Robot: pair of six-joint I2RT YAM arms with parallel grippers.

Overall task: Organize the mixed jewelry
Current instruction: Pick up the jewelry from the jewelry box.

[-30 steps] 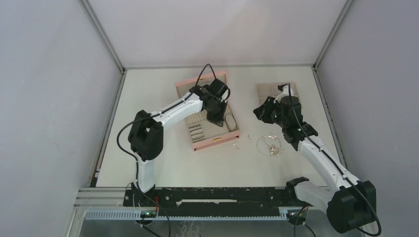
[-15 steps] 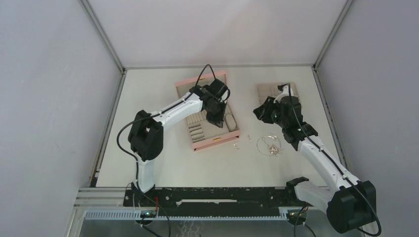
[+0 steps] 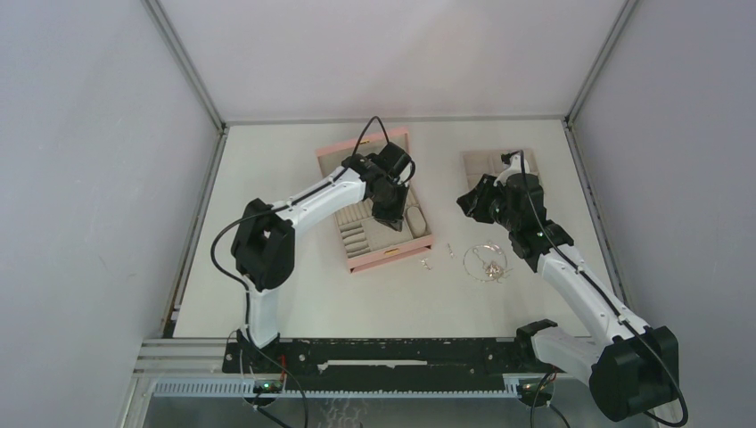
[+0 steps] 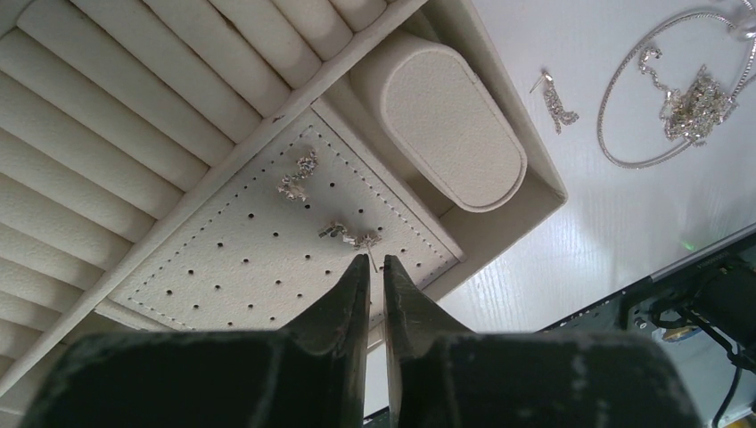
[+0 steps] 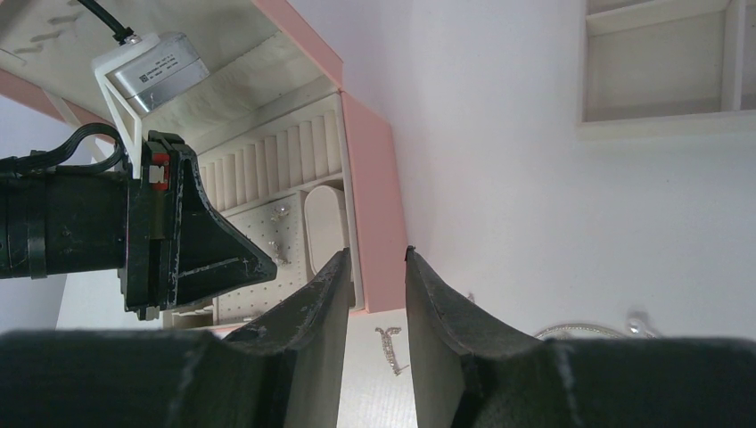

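Note:
My left gripper (image 4: pixel 375 260) hangs low over the perforated pad of the pink box (image 3: pixel 392 254), its jaws a narrow gap apart. Two silver earrings lie on that pad: one (image 4: pixel 297 176) further in, the other (image 4: pixel 349 235) right at my fingertips, its thin post pointing into the gap untouched. On the table right of the box lie a loose earring (image 4: pixel 559 100) and the looped necklace (image 3: pixel 486 261) with small pieces inside it. My right gripper (image 5: pixel 374 254) hovers part open and empty above bare table. From above, the left gripper (image 3: pixel 390 214) is over the box's right half.
The box holds ring rolls (image 4: pixel 134 116) and an oval cushion (image 4: pixel 441 134) beside the pad. A flat beige compartment tray (image 3: pixel 477 165) lies behind my right gripper (image 3: pixel 471 203). Grey walls enclose the table on three sides.

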